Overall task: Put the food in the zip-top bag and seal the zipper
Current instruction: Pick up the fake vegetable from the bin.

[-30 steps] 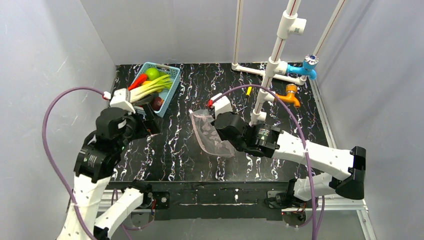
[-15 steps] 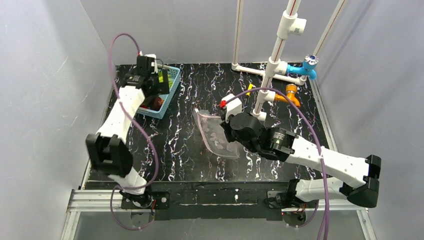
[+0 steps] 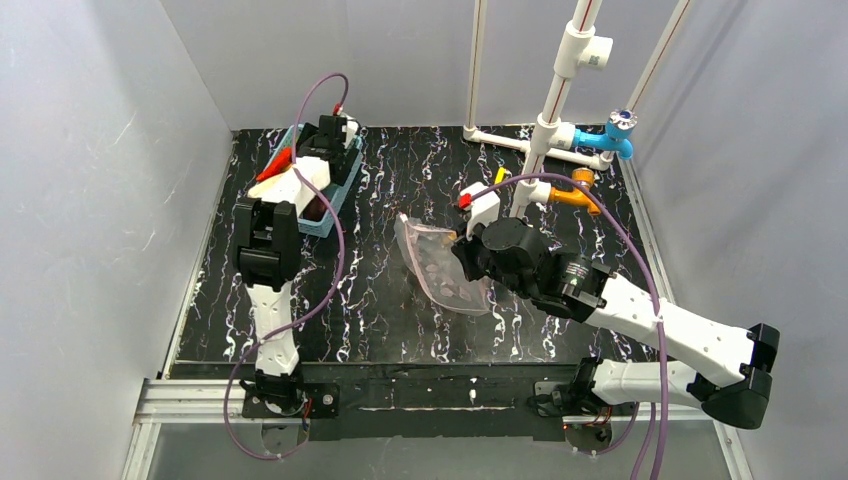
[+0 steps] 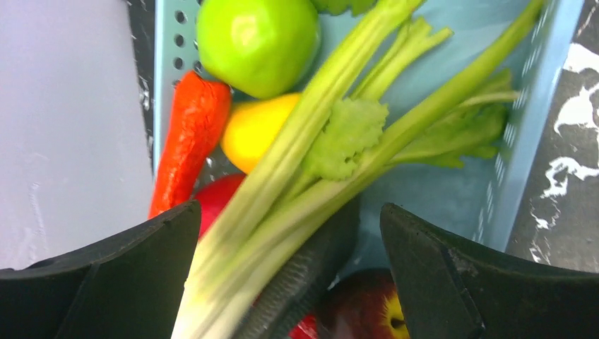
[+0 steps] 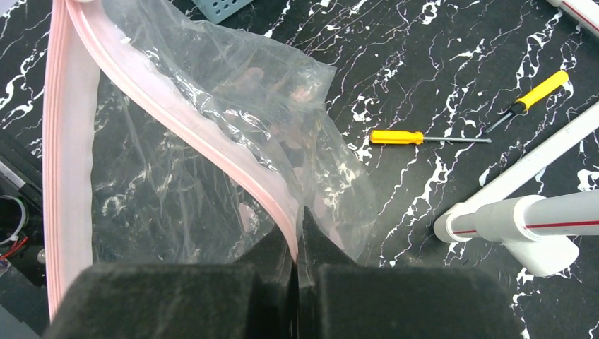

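The food lies in a light blue basket (image 3: 341, 186) at the back left: a round green fruit (image 4: 258, 42), a red chili (image 4: 187, 141), a yellow oval fruit (image 4: 258, 131), a long leek (image 4: 332, 162), a red pepper (image 4: 222, 201) and a dark red round piece (image 4: 360, 307). My left gripper (image 4: 289, 208) hangs open over the basket, its jaws either side of the leek's pale stalk without closing on it. Mid-table, my right gripper (image 5: 297, 219) is shut on the pink zipper (image 5: 176, 106) of the clear zip-top bag (image 3: 440, 270), whose mouth gapes towards the table's front edge.
Two yellow-handled screwdrivers (image 5: 424, 138) (image 5: 537, 92) lie beyond the bag. A white pipe frame (image 3: 545, 130) with a blue tap (image 3: 612, 140) and an orange tap (image 3: 582, 190) stands at the back right. A dark ribbed piece (image 4: 304, 282) lies under the leek. Grey walls close in the table.
My left arm has swung from the near left up to the basket and now hovers over the food. My right arm has shifted the held bag slightly rightward.
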